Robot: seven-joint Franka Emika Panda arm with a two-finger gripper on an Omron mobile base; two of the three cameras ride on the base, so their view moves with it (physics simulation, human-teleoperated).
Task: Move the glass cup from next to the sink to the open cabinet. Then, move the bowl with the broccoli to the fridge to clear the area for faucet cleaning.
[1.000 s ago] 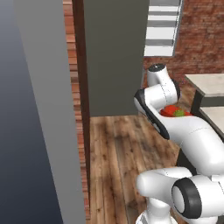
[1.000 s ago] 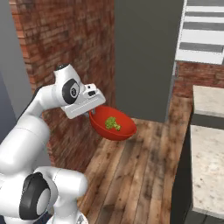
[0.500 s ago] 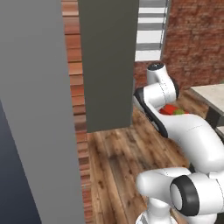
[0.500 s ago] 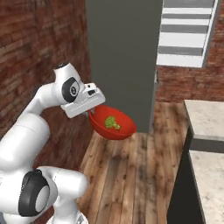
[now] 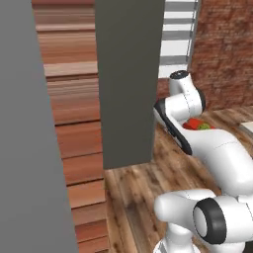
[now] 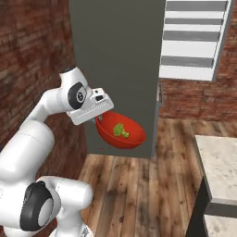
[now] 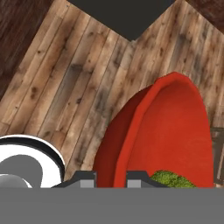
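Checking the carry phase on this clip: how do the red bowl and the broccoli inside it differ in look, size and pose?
The red bowl is smooth and glossy; the broccoli is green and bumpy. The bowl is much wider, while the broccoli is a small clump covering little of its inside. The bowl hangs tilted in the air, its rim pinched by the gripper; the broccoli lies loose against the bowl's inner wall. Both are carried together above the wood floor.

Wooden plank floor [image 6: 139, 185] seen underfoot, brown boards with dark grain; same planks [image 7: 65, 78] seen from above in hand view. Red brick wall [image 6: 32, 51] seen at left of right base view, more brick [image 5: 222, 49] at far right of left base view. Beige speckled countertop [image 6: 217, 166] seen at lower right, dark cabinet front [image 6: 199, 217] below it.
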